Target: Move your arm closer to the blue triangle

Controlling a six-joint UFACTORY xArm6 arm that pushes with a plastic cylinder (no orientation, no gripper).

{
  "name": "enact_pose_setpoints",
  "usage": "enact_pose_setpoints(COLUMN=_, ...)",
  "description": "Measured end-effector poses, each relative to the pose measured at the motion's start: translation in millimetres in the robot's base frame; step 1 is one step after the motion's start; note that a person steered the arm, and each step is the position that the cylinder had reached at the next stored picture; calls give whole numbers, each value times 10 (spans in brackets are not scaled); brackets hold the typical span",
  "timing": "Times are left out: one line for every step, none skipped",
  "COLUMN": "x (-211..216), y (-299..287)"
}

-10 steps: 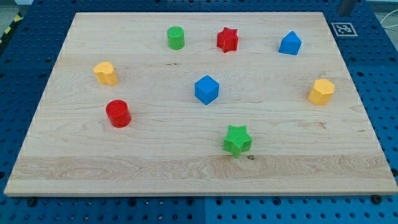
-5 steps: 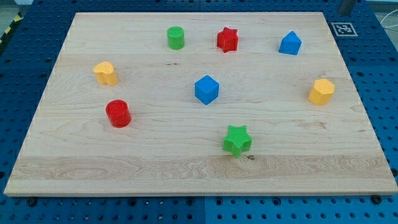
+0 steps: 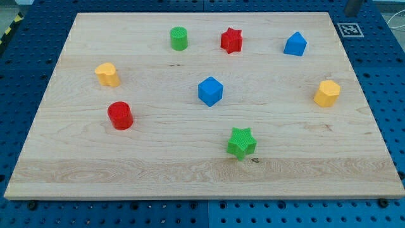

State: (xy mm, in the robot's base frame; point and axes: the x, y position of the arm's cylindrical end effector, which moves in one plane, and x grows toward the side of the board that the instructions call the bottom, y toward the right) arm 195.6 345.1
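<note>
The blue triangle [image 3: 295,44] sits on the wooden board [image 3: 158,164] near the view's top right. My tip does not clearly show over the board. A short grey stub [image 3: 352,6] pokes in at the view's top edge, above and to the right of the blue triangle and off the board. I cannot tell whether it is my rod.
A red star [image 3: 231,40] and a green cylinder [image 3: 179,38] lie left of the triangle. A blue cube [image 3: 210,90] is in the middle and a green star [image 3: 241,142] below it. There is a yellow block at the right [image 3: 326,93], a yellow block at the left [image 3: 107,74] and a red cylinder [image 3: 119,115]. A tag marker [image 3: 349,29] sits by the top right corner.
</note>
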Motion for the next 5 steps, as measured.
enact_pose_setpoints(x=143, y=-151)
enact_pose_setpoints(x=713, y=-975)
enact_pose_setpoints(x=720, y=-998)
enact_pose_setpoints(x=683, y=-1002)
enact_pose_setpoints(x=496, y=-1158)
